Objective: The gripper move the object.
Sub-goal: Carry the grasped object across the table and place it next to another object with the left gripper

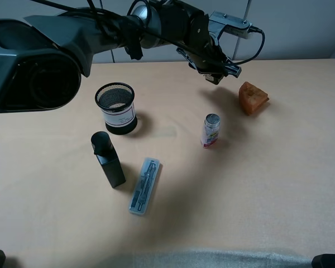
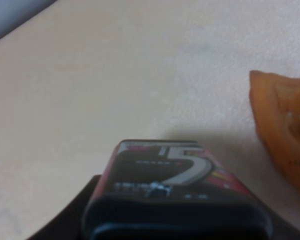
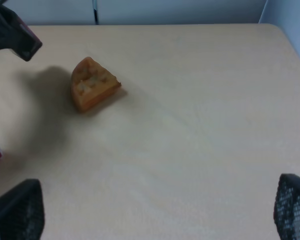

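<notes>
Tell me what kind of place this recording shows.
Probably a lab test bench: a plain beige table, a pale wall behind, scattered unrelated items like a mesh cup and pen case, and a gripper holding a small black box.

A mesh cup (image 1: 115,108), a black bottle (image 1: 107,159), a clear pen case (image 1: 144,185), a silver-capped bottle (image 1: 211,131) and an orange wedge (image 1: 252,97) are being supported by the tan table (image 1: 257,195).

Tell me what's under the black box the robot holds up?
Under the black box in the left gripper there is just bare table and shadow; the orange wedge sits beside it. The box's underside is hidden.
</notes>
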